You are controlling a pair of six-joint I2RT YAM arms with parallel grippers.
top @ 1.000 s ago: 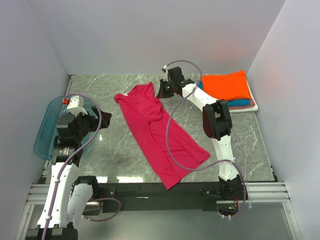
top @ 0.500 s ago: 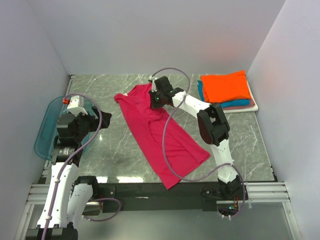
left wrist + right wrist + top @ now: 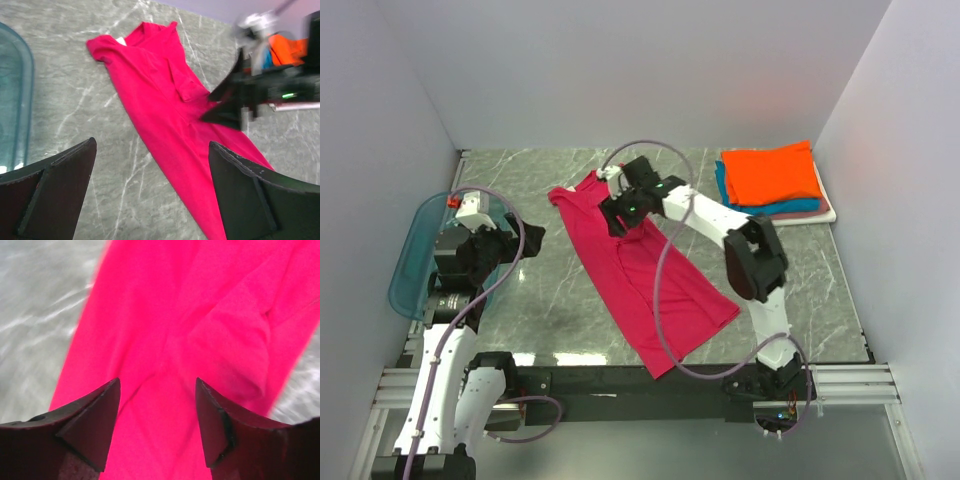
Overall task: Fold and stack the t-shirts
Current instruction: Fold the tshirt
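A magenta-red t-shirt [image 3: 650, 290] lies in a long diagonal strip on the marble table, collar at the far left, hem toward the near right. Its right sleeve is folded inward onto the body [image 3: 182, 85]. My right gripper [image 3: 617, 215] hovers open just above the shirt's upper part, with only cloth [image 3: 200, 315] showing between its jaws [image 3: 157, 382]. My left gripper [image 3: 525, 240] stands wide open at the left, off the shirt and holding nothing [image 3: 152, 145]. At the far right sits a stack of folded t-shirts [image 3: 775, 172], orange on top, then teal, pinkish and white.
A translucent blue tray [image 3: 408, 262] overhangs the table's left edge beside the left arm and shows in the left wrist view [image 3: 12, 100]. Grey walls close in the left, back and right sides. Bare marble [image 3: 560, 300] lies between the left arm and the shirt.
My right gripper swept left from the shirt's far right corner onto the shirt, carrying the sleeve inward, then opened and let go of the cloth. The left arm stayed put.
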